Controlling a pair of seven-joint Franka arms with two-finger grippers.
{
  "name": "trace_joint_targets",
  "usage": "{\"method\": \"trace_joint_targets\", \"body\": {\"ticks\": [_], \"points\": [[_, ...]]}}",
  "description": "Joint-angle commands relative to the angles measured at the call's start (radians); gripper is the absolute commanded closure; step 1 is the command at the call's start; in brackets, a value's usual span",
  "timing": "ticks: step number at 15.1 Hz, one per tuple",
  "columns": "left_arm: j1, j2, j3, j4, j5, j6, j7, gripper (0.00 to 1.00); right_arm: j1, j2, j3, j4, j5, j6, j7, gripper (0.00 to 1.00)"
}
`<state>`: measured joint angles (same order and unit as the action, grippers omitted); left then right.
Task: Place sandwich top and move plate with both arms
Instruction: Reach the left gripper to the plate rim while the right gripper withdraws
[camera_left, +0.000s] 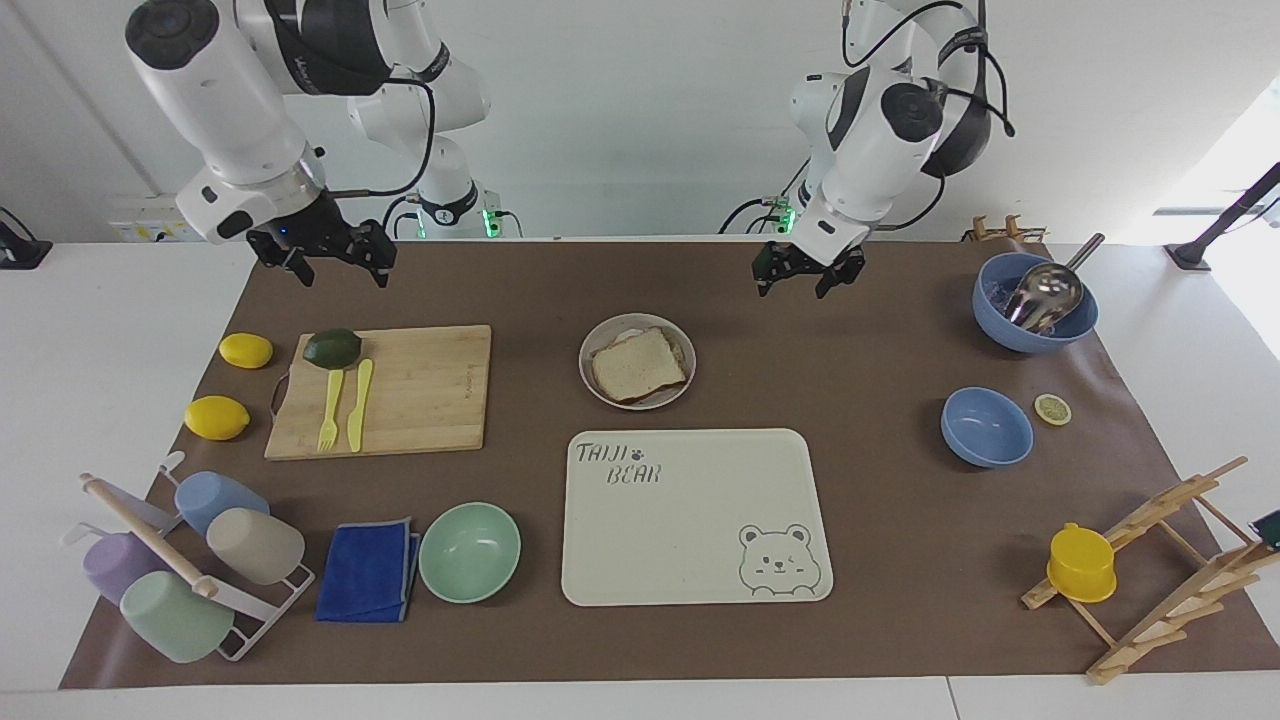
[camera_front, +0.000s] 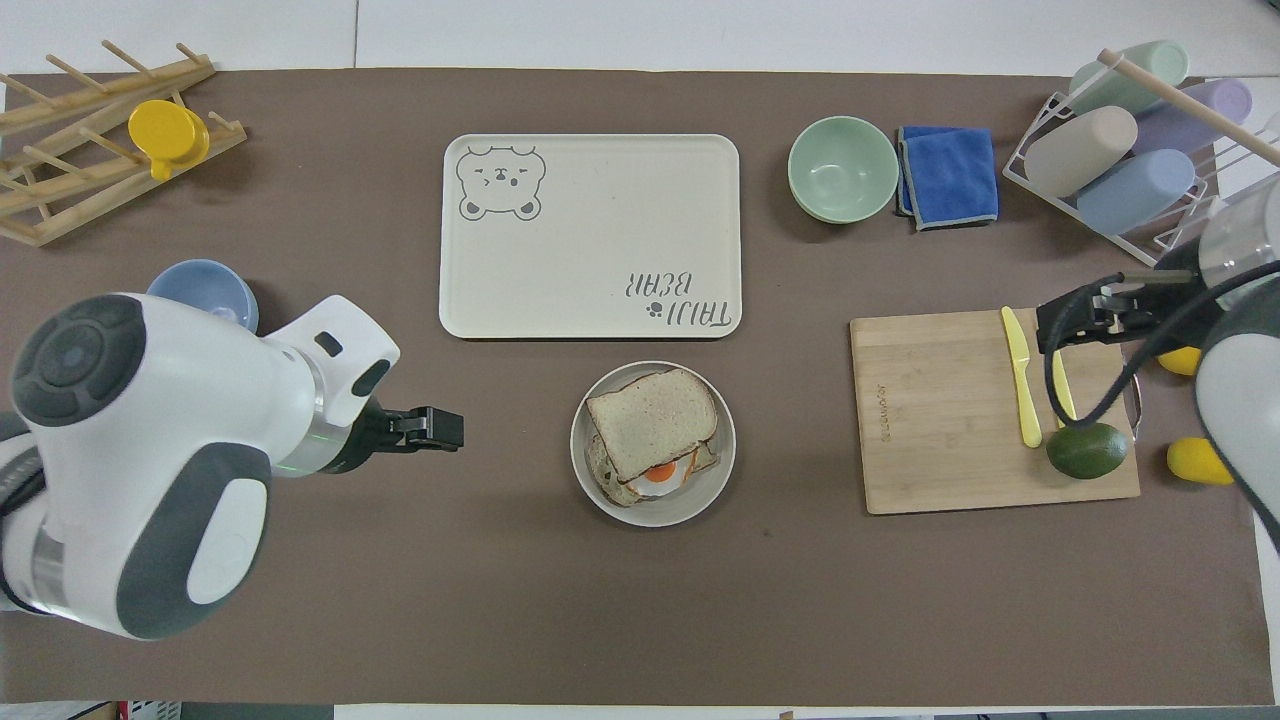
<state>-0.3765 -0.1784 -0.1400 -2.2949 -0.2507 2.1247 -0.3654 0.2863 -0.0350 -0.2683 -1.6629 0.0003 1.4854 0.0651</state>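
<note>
- While both arms hang in the air, the sandwich top lies on the plate, resting on a toast slice with a fried egg whose yolk peeks out at the edge nearer to the robots.
- The plate sits on the brown mat about midway between the 2 arms' ends of the table, just nearer to the robots than the cream tray with the bear drawing.
- The left gripper hangs over bare mat, toward the left arm's end from the plate, touching nothing; its 2 fingers stand apart and it carries nothing.
- The right gripper hangs high over the cutting board's end away from the robots, well apart from the plate; its fingers are spread and empty too.
- An avocado, a yellow fork and a yellow knife lie on the cutting board.
- A mint-green bowl stands beside a folded blue cloth, farther from the robots than the board.
</note>
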Motion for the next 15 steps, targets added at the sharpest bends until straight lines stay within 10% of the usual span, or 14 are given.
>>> {"method": "trace_joint_targets", "body": {"ticks": [1, 10, 15], "points": [[-0.093, 0.040, 0.016, -0.110, -0.086, 0.196, -0.044, 0.00, -0.025, -0.006, 0.009, -0.047, 0.006, -0.016, -0.027, 0.00], [-0.197, 0.203, 0.014, -0.110, -0.212, 0.432, -0.067, 0.24, -0.124, -0.046, 0.027, -0.146, 0.004, 0.021, -0.131, 0.00], [-0.199, 0.205, 0.016, -0.107, -0.236, 0.434, -0.081, 0.45, -0.230, -0.028, 0.173, -0.101, -0.020, 0.030, -0.125, 0.00]]}}
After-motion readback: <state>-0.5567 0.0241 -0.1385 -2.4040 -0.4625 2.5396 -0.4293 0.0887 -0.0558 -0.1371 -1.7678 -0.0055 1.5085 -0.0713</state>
